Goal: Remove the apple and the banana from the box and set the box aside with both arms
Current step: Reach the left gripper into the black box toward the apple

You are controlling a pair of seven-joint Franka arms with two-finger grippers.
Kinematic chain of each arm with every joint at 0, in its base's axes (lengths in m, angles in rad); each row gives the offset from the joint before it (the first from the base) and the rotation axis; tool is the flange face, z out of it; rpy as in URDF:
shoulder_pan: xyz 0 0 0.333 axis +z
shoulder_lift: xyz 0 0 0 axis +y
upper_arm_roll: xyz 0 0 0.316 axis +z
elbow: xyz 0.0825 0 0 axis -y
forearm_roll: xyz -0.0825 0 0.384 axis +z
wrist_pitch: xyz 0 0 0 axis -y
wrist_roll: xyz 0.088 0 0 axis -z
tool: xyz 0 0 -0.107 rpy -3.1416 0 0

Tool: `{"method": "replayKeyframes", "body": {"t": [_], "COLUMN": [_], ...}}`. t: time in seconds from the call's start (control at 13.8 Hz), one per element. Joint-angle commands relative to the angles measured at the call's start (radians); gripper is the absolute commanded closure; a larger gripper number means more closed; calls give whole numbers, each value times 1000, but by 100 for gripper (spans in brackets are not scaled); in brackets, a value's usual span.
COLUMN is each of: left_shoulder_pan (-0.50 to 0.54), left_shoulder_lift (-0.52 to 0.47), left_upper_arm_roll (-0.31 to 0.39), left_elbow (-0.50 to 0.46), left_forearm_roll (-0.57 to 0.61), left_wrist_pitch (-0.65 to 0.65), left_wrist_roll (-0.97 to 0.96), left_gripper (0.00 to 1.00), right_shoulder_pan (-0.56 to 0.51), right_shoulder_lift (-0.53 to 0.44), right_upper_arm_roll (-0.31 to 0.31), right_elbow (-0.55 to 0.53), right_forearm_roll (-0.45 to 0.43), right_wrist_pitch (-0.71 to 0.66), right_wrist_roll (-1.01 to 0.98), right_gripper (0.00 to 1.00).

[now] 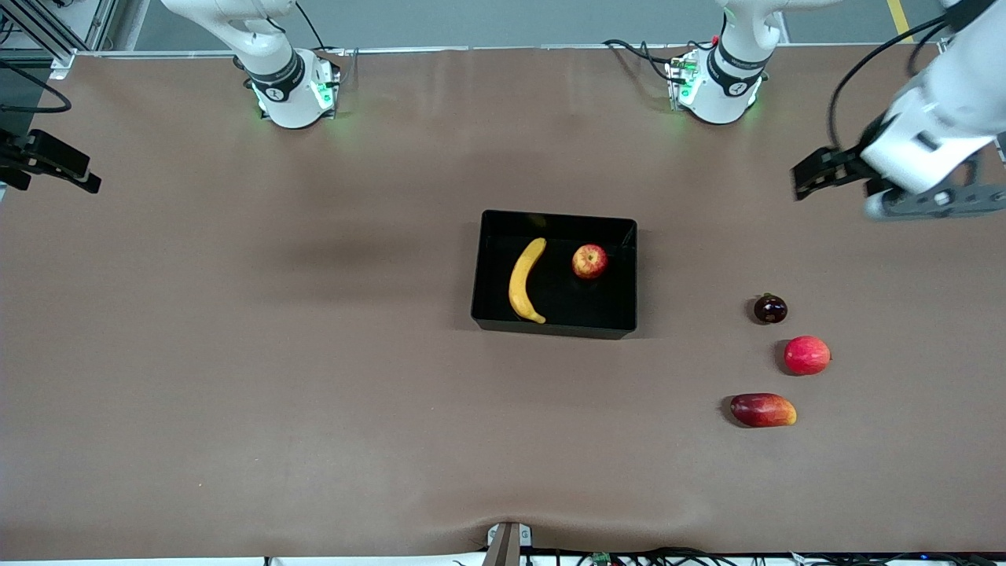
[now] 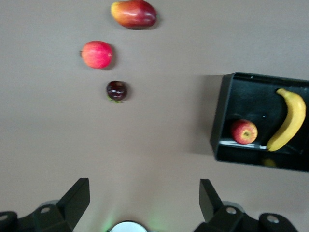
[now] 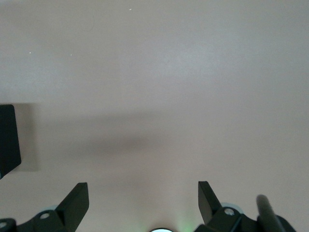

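The left tool (image 1: 817, 174) hangs released over the tabletop's (image 1: 236, 354) left-arm end. The right tool (image 1: 51, 165), also released, waits at its own edge. Mid-tabletop, the glossy black plastic box (image 1: 554, 326) holds the curved yellow banana (image 1: 525, 280) and mottled red-yellow apple (image 1: 589, 261), both reachable from above.

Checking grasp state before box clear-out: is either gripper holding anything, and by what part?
Nothing is held. The left gripper and right gripper are both open over bare table. The banana and apple lie untouched in the box.
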Motion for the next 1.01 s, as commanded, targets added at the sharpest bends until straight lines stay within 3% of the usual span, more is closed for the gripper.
{"method": "replayKeyframes", "body": {"t": [0.0, 0.29, 0.51, 0.79, 0.94], "left_shoulder_pan": [-2, -23, -115, -179, -189], "left_shoulder_lift": [35, 134, 213, 286, 296], "left_upper_arm_roll": [-87, -193, -195, -193, -195], "left_elbow": [-22, -56, -91, -146, -221], "left_forearm_roll": [-9, -1, 11, 53, 89], "left_wrist_pitch": [65, 183, 326, 488, 548], "left_wrist_roll": [-171, -356, -604, -753, -807], "left_gripper": [0, 0, 0, 0, 0], "right_shoulder_pan": [-27, -27, -27, -27, -27], "right_shoulder_lift": [1, 3, 3, 4, 4], "right_upper_arm_roll": [14, 14, 14, 14, 14], "right_elbow": [2, 2, 2, 2, 2], "right_forearm_roll": [5, 5, 4, 4, 4], "right_wrist_pitch": [-1, 1, 1, 1, 1], "right_wrist_roll": [-10, -8, -8, -8, -8], "right_gripper": [0, 0, 0, 0, 0]}}
